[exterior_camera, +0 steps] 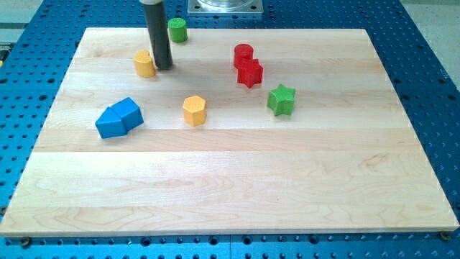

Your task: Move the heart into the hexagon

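Touching yellow heart (144, 64): my tip (164, 67) | yellow hexagon (194, 110) apart | no gripper visible

A pale wooden board (237, 187) of glued planks lies on a blue perforated table (424, 65), which shows on all 4 sides. A grey metal mount (225, 6) sits at the view's top. Lighting is even.

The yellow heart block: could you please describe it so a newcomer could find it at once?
Start at the wooden board and go to its top-left area, where the dark rod comes down. The yellow heart block sits right against my tip, on its left. The only other yellow piece, the yellow hexagon, stands alone nearer the centre.
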### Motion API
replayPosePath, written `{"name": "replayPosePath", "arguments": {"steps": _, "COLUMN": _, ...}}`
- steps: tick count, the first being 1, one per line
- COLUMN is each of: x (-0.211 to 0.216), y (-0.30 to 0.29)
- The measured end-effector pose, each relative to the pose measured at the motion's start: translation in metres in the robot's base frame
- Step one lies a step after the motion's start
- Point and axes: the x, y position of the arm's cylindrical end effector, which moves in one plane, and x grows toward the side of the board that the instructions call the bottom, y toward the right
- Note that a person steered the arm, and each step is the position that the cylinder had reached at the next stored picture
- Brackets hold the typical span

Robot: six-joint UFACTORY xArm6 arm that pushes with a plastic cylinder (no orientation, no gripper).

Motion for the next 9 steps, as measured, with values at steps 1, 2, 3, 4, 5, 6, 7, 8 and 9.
{"name": "replayPosePath", "arguments": {"steps": 1, "x": 0.043, "y": -0.056}}
{"name": "replayPosePath", "arguments": {"steps": 2, "x": 0.042, "y": -0.076}}
{"name": "replayPosePath", "arguments": {"steps": 3, "x": 0.069, "y": -0.146}}
{"name": "replayPosePath", "arguments": {"steps": 4, "x": 0.102, "y": -0.091}}
{"name": "replayPosePath", "arguments": {"steps": 5, "x": 0.079, "y": -0.084}}
{"name": "replayPosePath", "arguments": {"steps": 6, "x": 0.056, "y": -0.097}}
{"name": "replayPosePath", "arguments": {"steps": 7, "x": 0.058, "y": 0.008}}
{"name": "replayPosePath", "arguments": {"steps": 8, "x": 0.068, "y": 0.059}}
{"name": "replayPosePath", "arguments": {"steps": 9, "x": 0.045, "y": 0.064}}
